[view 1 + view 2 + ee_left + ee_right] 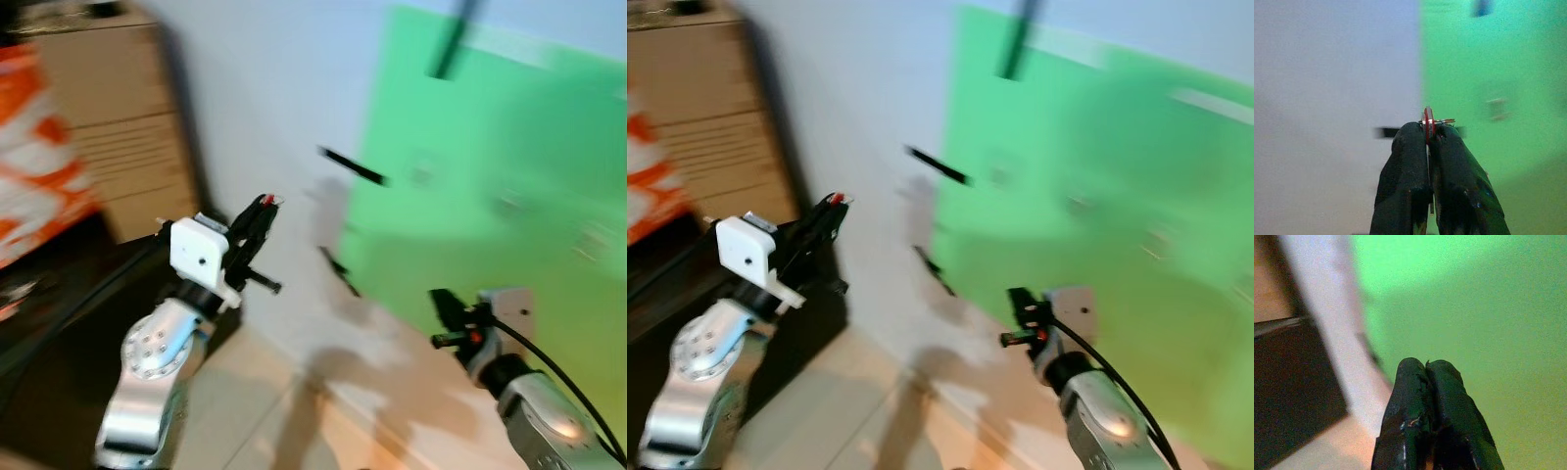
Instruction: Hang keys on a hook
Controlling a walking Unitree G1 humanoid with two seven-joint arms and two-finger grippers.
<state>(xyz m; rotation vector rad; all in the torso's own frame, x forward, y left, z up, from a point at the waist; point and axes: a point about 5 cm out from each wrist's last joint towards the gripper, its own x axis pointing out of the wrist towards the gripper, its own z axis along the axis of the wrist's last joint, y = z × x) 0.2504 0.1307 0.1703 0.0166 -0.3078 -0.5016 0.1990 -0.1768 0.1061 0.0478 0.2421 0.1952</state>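
Ahead, a pale wall [265, 88] meets a bright green panel [490, 196] along a straight vertical edge, and both eye views are smeared with blur. Black tape strips lie flat on the wall near that edge, one higher, one lower, their shapes streaked. Off to the robot's left stands a tan cardboard box [108, 117] with an orange-and-white thing [34, 147] beside it, over a dark piece of furniture [813, 304]; below, the floor [265, 411] is light beige. The left hand [263, 208] is raised toward the wall, its two black fingers pressed together on the keys [1429, 122], which sit right at the fingertips: a red ring and a thin silvery ring poke out above them in the left wrist view, small and slightly blurred, with a dark tape strip just behind. From the eye views only a red fleck shows at that tip. The right hand [443, 311] hangs lower, in front of the green panel, its fingers [1410, 396] clenched together on nothing
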